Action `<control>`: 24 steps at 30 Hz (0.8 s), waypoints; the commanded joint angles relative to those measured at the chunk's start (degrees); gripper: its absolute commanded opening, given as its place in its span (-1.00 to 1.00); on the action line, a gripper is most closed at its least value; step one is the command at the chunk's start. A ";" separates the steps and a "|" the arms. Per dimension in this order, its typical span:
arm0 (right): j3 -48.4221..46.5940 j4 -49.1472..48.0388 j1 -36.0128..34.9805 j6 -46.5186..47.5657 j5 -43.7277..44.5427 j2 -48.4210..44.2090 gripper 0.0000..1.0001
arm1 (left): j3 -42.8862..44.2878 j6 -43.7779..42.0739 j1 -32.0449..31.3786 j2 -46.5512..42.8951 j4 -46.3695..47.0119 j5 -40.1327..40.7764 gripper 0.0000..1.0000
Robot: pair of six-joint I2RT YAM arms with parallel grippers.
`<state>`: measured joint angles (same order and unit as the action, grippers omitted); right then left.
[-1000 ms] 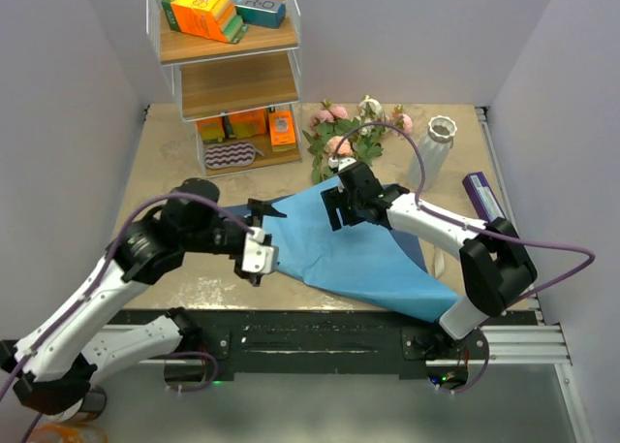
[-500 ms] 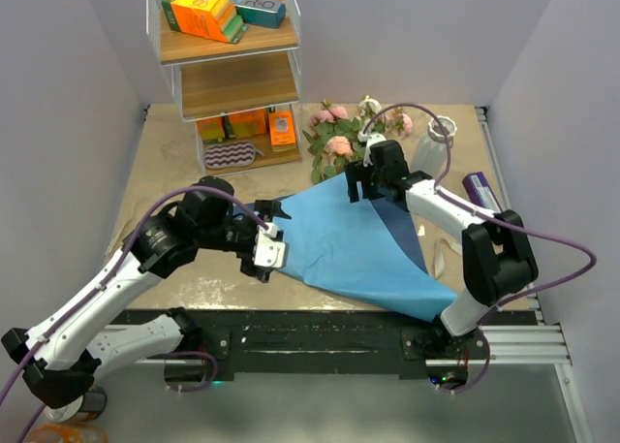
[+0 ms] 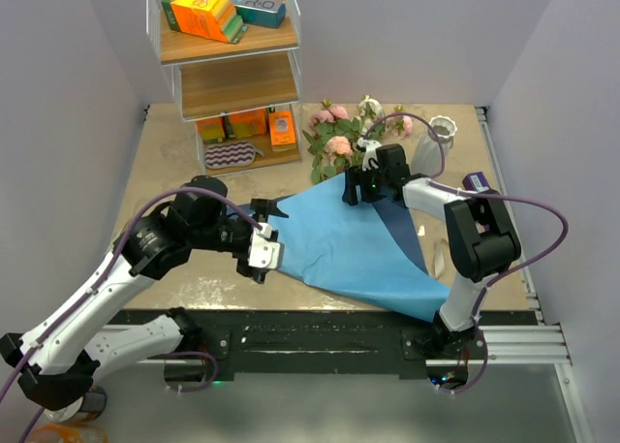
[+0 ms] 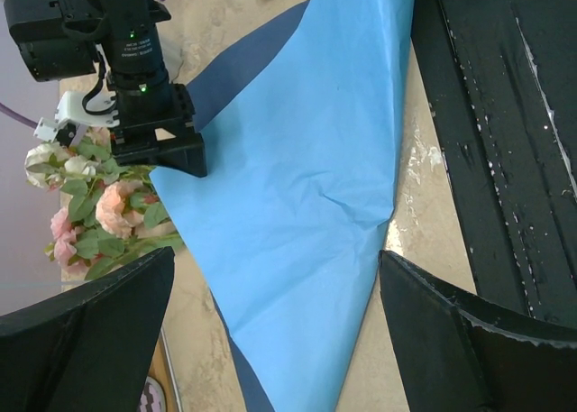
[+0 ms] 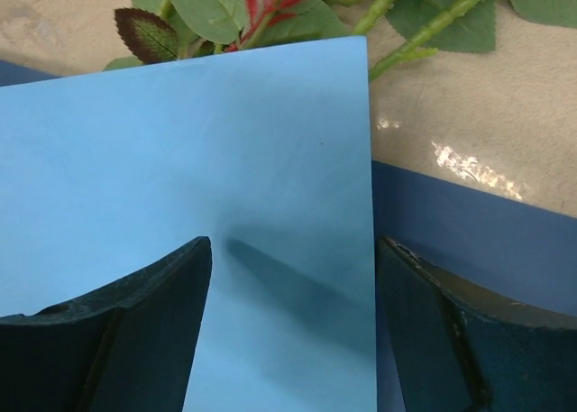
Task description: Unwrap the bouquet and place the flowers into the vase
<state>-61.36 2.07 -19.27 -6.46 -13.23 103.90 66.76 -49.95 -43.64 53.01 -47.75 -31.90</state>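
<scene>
Apparently the unwrapping step is nearly finishing. The light blue paper sheet point(image 3: 339, 249) is lying open and flat on the beige table point(image 3: 184, 162), with a dark blue sheet point(image 3: 402, 225) showing under its right edge, and no wrapping is enclosing the flowers. The bunch of pink and cream artificial roses with green leaves point(image 3: 344, 138) is resting on the table at the far corner of the paper. It is near the tall white ribbed vase point(image 3: 433, 144), which is standing upright to the right of it with no stem showing in it.

The right end effector point(image 3: 373, 183) is hovering over that far corner, its jaws standing wide and gripping nothing. The left end effector point(image 3: 274, 237) is hanging over the left side of the paper, also fully spread and empty.

The flowers are lying flat, with the blooms pointing toward the far side of the table. The stems are seeming to run back toward the paper, but the right end effector is hiding their ends, so I cannot tell the long axis exactly.

In my judgement the next move is calling for a grip on the far corner of the paper, then turning the flowers upright, stems down, because the vase mouth is looking narrow.
</scene>
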 commanded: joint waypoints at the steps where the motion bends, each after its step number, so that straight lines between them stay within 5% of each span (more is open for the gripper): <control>1: -0.07 -4.00 0.11 0.30 -3.90 0.43 0.50 | 2.41 1.52 -0.13 -0.63 -0.07 -1.32 0.99; 5: -0.60 -3.21 0.11 0.13 -5.92 1.30 0.23 | 2.41 2.58 -0.13 -0.37 0.11 -1.50 0.99; 6: -0.69 -3.12 0.11 -0.22 -7.49 1.48 -0.15 | 2.41 3.02 -0.13 -0.19 0.37 -1.24 0.99; 8: -0.16 -3.29 0.11 -0.66 -8.30 1.40 -0.44 | 2.50 4.07 -0.13 0.33 0.55 -1.06 0.99; 9: 0.27 -3.38 0.11 -1.18 -8.56 1.13 -0.78 | 2.32 4.60 -0.13 0.51 0.98 -0.97 0.99; 11: 0.98 -3.65 0.11 -1.36 -8.74 0.43 -1.00 | 2.15 6.27 -0.13 0.69 1.78 -1.15 0.99; 20: 2.39 -0.23 -0.07 -1.19 -8.30 -14.14 -1.00 | 2.06 12.16 0.48 3.50 7.93 3.42 0.99; 24: 4.14 -0.13 -0.07 -1.01 -4.63 -21.01 -1.00 | 2.84 14.00 4.69 7.44 9.25 -1.82 0.99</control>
<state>-57.82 2.87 -19.27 -7.46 -20.25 90.15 67.20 -39.81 -42.70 57.28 -42.48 -30.17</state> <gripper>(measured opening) 0.007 0.994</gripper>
